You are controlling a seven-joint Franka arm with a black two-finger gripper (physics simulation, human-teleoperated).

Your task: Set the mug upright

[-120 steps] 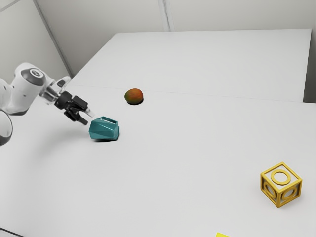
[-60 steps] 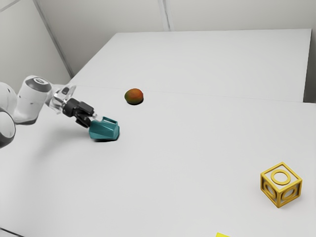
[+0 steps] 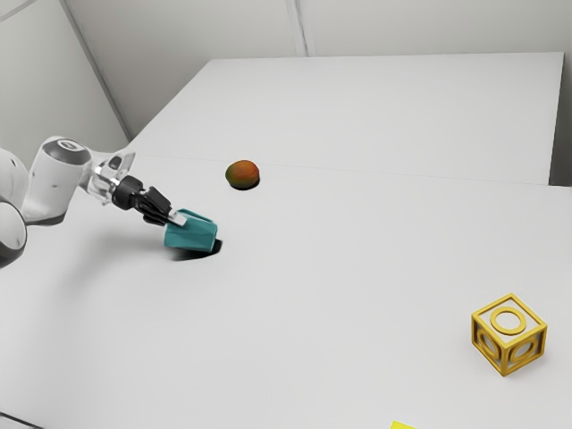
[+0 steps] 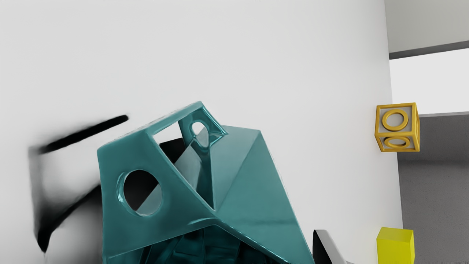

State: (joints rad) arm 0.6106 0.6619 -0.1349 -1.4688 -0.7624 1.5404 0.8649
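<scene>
"Firstly, exterior view?"
"Teal mug, lying over sideways, its shadow offset on the worktop; pincer pinching the mug's wall; red-green fruit beyond; openwork cube toward the exterior view's right."
"And wrist view?"
"Mouth of mug facing the pincer; mug pierced by round holes; yellow block near the openwork cube."

Plain simulated room, white table, pale walls
</scene>
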